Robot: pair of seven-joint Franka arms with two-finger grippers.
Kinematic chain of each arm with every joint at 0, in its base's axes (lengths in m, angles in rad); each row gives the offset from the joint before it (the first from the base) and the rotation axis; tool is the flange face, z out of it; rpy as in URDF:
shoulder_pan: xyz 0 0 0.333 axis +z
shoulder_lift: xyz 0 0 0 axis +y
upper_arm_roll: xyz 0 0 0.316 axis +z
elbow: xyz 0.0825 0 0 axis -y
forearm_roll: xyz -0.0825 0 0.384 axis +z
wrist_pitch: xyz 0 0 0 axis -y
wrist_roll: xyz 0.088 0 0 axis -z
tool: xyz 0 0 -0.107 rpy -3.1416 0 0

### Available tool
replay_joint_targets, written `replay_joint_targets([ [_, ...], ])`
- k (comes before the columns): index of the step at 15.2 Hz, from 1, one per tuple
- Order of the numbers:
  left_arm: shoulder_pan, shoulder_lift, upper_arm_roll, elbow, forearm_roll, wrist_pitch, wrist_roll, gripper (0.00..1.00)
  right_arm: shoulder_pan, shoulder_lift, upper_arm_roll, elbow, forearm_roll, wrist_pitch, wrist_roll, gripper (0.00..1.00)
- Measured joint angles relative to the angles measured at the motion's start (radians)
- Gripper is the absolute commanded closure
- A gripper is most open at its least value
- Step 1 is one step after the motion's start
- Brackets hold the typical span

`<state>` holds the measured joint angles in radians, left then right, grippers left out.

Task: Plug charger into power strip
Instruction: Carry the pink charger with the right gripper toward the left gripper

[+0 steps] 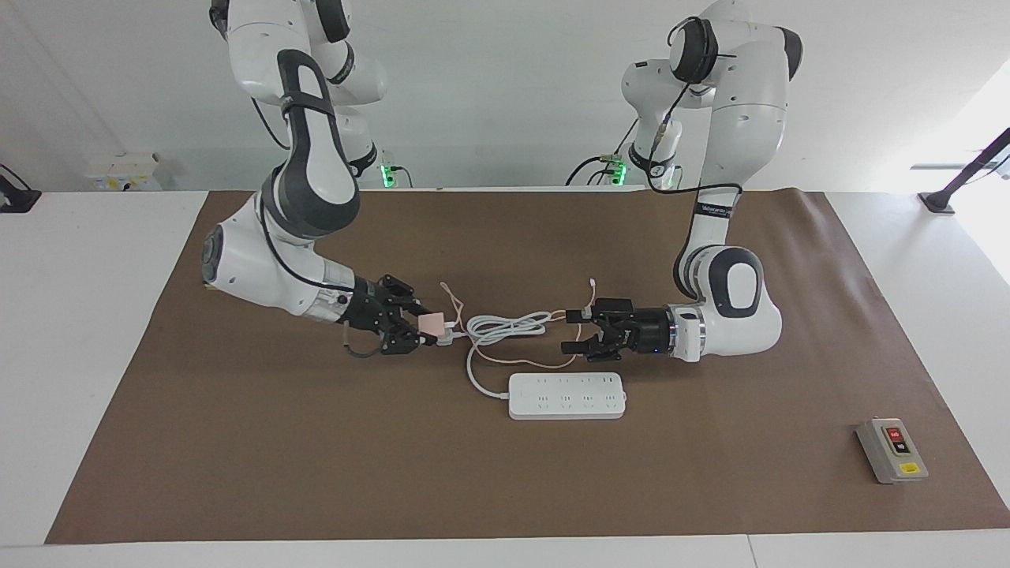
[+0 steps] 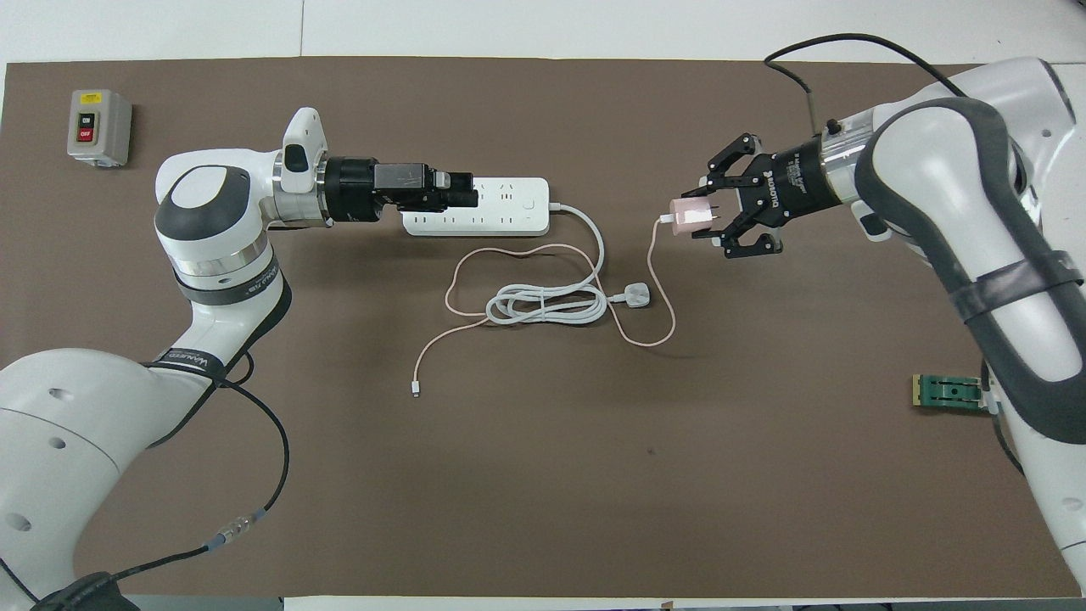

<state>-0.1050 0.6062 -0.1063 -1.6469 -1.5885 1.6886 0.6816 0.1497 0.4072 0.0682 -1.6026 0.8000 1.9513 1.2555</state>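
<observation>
From the facing camera I am seeing my right hand (image 1: 430, 330) gripping the charger (image 1: 433, 323), its fingertips clamped on the pink cube, up in the air over the white three-pin plug (image 1: 448, 337), which this view mostly hides under the cube. My left hand (image 1: 574, 331) is hanging with its fingers spread wide, holding nothing, over one end of the power strip (image 1: 566, 395). The strip is lying flat on the bench (image 1: 316, 465), apart from both hands. A grey switch box (image 1: 892, 450) is sitting toward the left arm's end.

From the overhead camera the left hand (image 2: 462, 190) is covering one end of the power strip (image 2: 509, 206), so here I cannot tell how wide it stands. The right hand (image 2: 708, 213) is showing the charger (image 2: 689, 215) with its metal prongs pointing back into the hand, and the plug (image 2: 636, 295) is lying clear of it, beside the coiled white cord (image 2: 543, 305). The cable (image 2: 653, 280) is running down from the cube to its loose tip. A green board (image 2: 954, 392) is lying near the right arm.
</observation>
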Motion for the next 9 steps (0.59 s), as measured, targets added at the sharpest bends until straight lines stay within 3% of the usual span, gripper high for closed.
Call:
replay_joint_targets([
  [9, 0.005, 0.0, -0.007, -0.007, 0.0, -0.001, -0.033, 0.0, 0.201, 0.004, 0.0, 0.014, 0.006, 0.193, 0.172, 1.0],
])
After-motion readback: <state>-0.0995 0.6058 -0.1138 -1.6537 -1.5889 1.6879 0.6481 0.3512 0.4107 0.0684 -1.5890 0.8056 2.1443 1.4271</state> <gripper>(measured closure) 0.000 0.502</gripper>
